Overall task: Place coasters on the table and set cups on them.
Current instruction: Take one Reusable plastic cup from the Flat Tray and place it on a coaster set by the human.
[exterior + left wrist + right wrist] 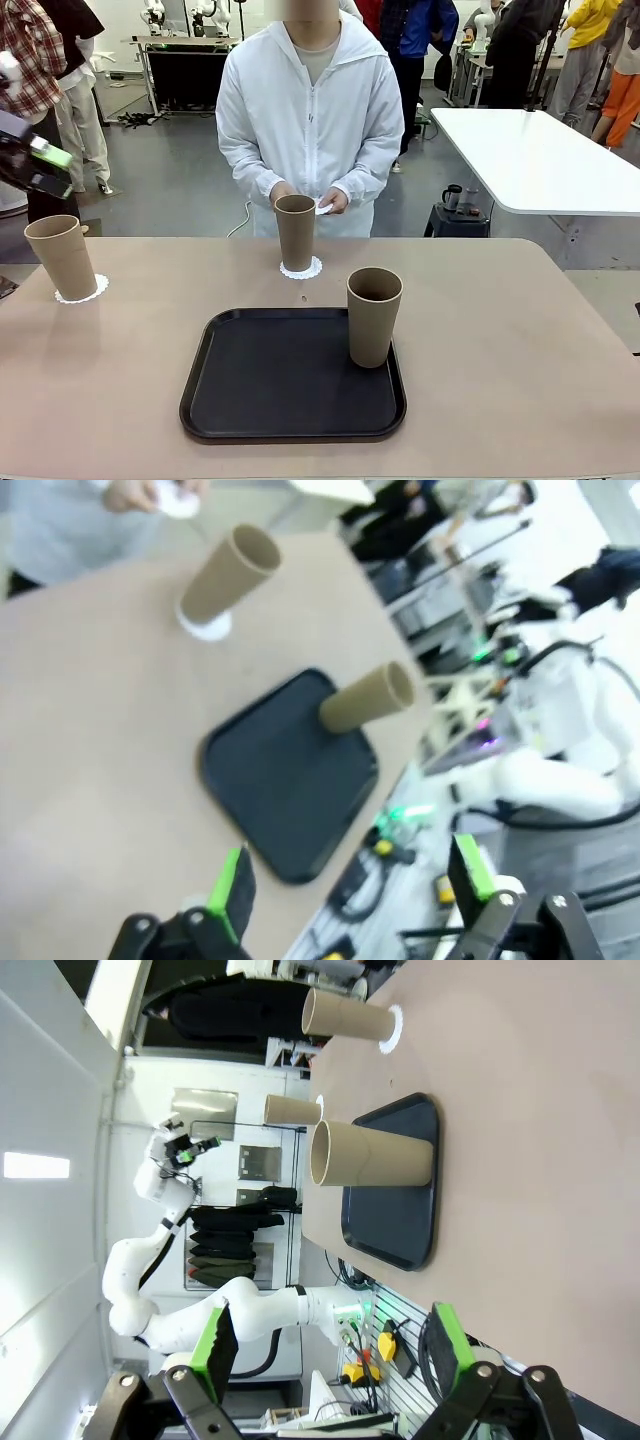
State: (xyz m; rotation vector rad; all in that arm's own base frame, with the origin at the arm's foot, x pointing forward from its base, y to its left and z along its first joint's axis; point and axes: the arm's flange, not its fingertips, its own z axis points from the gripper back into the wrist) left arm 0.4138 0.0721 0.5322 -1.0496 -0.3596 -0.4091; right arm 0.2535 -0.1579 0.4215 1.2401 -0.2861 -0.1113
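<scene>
Tabletop [520,380]: two cups [295,232] on coasters [82,292]; third cup [373,315] waits on tray [270,400] for person's coaster [324,208]; left gripper [348,865], right gripper [330,1325] spread.

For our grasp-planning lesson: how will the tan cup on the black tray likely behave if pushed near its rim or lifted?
The cup is tall with a narrower base, so a high push would probably tip it. It looks empty, so likely light; matte walls suggest fair grip.
</scene>
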